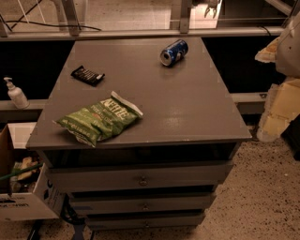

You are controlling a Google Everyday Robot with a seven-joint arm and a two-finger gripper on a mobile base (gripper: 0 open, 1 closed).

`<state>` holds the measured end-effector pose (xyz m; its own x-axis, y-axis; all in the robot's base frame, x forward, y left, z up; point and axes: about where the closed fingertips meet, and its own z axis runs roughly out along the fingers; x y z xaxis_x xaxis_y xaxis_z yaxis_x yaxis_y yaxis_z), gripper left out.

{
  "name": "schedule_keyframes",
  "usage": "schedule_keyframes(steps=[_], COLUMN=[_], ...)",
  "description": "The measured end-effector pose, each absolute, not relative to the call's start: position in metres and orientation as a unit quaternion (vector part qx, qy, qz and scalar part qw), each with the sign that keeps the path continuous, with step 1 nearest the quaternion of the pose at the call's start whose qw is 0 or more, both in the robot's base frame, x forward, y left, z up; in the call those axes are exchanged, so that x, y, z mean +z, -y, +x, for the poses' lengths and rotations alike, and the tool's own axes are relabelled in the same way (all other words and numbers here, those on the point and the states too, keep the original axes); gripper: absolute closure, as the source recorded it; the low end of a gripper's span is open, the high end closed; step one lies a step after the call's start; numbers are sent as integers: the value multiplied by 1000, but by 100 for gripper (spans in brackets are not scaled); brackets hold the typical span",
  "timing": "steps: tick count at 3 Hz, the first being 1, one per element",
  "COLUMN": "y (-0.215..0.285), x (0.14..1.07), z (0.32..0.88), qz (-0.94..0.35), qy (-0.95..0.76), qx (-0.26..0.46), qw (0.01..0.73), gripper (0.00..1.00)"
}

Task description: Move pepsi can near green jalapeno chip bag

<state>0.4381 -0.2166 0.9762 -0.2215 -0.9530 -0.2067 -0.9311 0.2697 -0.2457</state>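
Three items: on tabletop (187, 108);
Pepsi can (173, 52): on its side, far right;
Green jalapeno chip bag (97, 120): near left, well apart;
Black packet (87, 75): far left;
Tool (211, 6): right edge, beyond tabletop; opening: cannot tell.

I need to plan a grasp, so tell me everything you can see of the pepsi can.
The pepsi can is a small blue cylinder with silver ends and white lettering, apparently metal. It lies on its side near the far edge of the grey table, one silver end facing the camera and slightly left. Only the tabletop touches it. It lies far from the green jalapeno chip bag at the near left. The gripper hangs beyond the table, at the right edge, well clear of it.
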Motion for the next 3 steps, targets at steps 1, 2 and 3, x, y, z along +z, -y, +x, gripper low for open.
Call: schedule_keyframes(steps=[1, 2, 3], y=[217, 214, 189], x=[976, 983, 985], z=[438, 446, 479], qz=[-603, -612, -633], qy=[-781, -770, -745], qx=[-35, -36, -22], qw=[159, 174, 210], gripper=[0, 0, 0])
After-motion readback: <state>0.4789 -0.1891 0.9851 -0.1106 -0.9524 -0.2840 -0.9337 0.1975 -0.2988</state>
